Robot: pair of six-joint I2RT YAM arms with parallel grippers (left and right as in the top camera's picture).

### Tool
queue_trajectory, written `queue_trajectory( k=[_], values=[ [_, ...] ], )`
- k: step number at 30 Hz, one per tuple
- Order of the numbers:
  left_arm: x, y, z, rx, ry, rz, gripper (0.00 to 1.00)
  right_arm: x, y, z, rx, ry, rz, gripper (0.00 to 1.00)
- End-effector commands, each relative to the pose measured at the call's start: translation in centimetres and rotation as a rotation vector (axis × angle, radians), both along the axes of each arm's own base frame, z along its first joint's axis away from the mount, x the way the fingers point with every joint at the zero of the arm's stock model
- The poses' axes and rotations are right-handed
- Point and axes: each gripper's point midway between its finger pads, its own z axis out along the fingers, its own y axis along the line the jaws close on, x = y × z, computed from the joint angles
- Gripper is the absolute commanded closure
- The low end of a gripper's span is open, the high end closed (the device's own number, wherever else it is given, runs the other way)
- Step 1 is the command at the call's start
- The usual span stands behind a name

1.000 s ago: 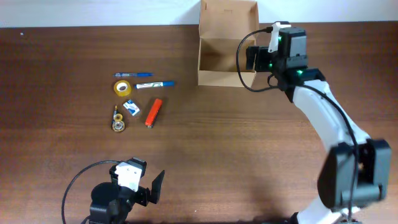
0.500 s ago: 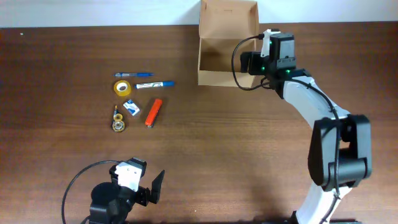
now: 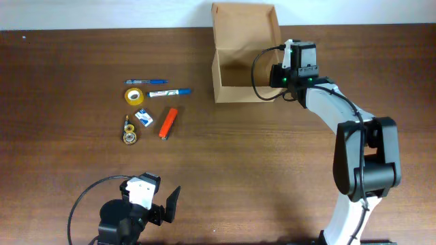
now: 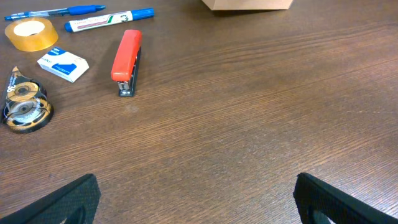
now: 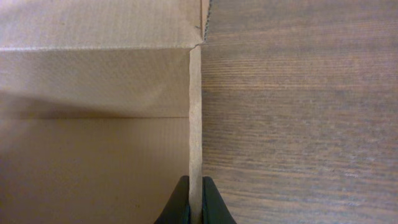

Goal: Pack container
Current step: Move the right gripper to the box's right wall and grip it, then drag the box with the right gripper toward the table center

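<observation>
Jaws of the left gripper (image 4: 199, 202) spread wide, holding nothing, touching nothing. Left arm sits folded low at the near edge of the table (image 3: 272, 170), with its wrist camera looking out across the bare wood. Far left of the table has a cluster: blue pen (image 3: 146, 82), marker (image 3: 169, 92), tape roll (image 3: 134, 95), red stapler (image 3: 168, 123), all well apart from both grippers. The box (image 3: 238, 94) stands at the far middle of the table, lid flap up and open. Right gripper (image 5: 195, 208) has its jaws pinched nearly together on the box's right wall, one finger inside and one outside. Right arm stretches from the near right edge up to that wall.
</observation>
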Motion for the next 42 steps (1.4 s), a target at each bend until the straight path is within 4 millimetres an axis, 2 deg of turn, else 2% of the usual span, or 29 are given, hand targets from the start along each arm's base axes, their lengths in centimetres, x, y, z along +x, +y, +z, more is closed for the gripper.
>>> queue_trajectory(
  k=[1,5,10,17,24,29,34,38,42],
  values=[
    [-0.1,-0.1,-0.2,-0.01,0.004,-0.003,0.01,-0.2,-0.3,2.3,0.028,-0.007,-0.037,0.96],
    [-0.1,-0.1,-0.2,-0.01,0.004,-0.003,0.01,-2.0,-0.6,5.1,0.028,0.011,-0.045,0.96],
    [-0.1,-0.1,-0.2,-0.011,0.004,-0.003,0.01,-5.5,-1.5,8.1,0.0,0.065,-0.064,0.96],
    [-0.1,-0.1,-0.2,-0.01,0.004,-0.003,0.01,-11.9,-2.1,9.9,-0.017,0.218,-0.058,0.96],
    [-0.1,-0.1,-0.2,-0.01,0.004,-0.003,0.01,-17.5,-2.7,12.7,-0.034,0.181,-0.032,0.96],
    [-0.1,-0.1,-0.2,-0.01,0.004,-0.003,0.01,-22.4,-3.3,12.2,-0.03,0.139,-0.029,0.96],
    [-0.1,-0.1,-0.2,-0.01,0.004,-0.003,0.01,-26.6,-3.5,10.4,-0.012,0.111,-0.016,0.96],
    [-0.1,-0.1,-0.2,-0.011,0.004,-0.003,0.01,-28.4,-3.6,8.8,-0.004,0.075,-0.013,0.96],
    [-0.1,-0.1,-0.2,-0.01,0.004,-0.003,0.01,-29.3,-3.5,7.3,0.007,0.057,-0.006,0.96]
  ],
)
